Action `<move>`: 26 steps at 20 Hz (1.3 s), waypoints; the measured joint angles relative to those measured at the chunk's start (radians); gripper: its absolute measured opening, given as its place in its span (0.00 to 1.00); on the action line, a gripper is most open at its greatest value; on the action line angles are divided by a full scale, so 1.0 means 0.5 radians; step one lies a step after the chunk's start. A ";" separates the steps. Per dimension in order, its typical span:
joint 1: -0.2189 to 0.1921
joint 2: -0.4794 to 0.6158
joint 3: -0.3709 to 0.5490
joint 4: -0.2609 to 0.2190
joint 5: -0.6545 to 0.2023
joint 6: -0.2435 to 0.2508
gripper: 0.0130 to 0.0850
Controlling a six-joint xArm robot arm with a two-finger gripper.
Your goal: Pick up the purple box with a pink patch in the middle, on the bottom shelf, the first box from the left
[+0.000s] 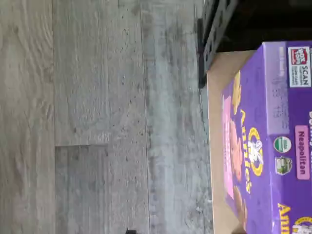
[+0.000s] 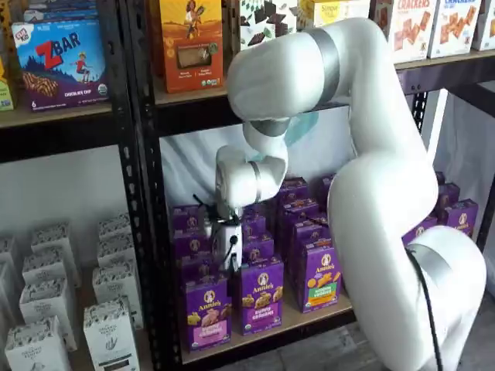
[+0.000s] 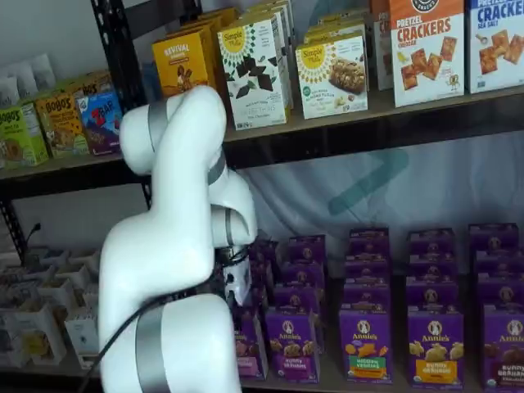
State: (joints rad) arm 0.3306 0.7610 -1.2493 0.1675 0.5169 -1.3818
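Note:
The purple box (image 2: 207, 312), an Annie's carton with a pink band, stands upright at the left front of the bottom shelf (image 2: 308, 318). The wrist view shows it close up (image 1: 263, 146) on the tan shelf board (image 1: 217, 126), seen from above. In a shelf view the arm half hides it (image 3: 248, 344). My gripper (image 2: 230, 264) hangs close to the box, among the purple cartons. Only its white body and a bit of black finger show, so I cannot tell whether it is open. It holds nothing that I can see.
A violet-band carton (image 2: 261, 297) and a green-band carton (image 2: 319, 278) stand to the right of the purple box, with more rows behind. A black perforated upright (image 2: 145, 232) stands to its left. White cartons (image 2: 108, 332) fill the neighbouring bay. Grey plank floor (image 1: 97, 122) lies below.

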 joint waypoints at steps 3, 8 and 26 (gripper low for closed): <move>0.011 -0.003 0.024 0.155 -0.119 -0.132 1.00; 0.019 0.023 -0.044 0.178 -0.104 -0.139 1.00; -0.003 0.349 -0.435 0.039 0.027 -0.031 1.00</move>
State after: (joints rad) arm 0.3289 0.9357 -1.4667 0.1872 0.5303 -1.3971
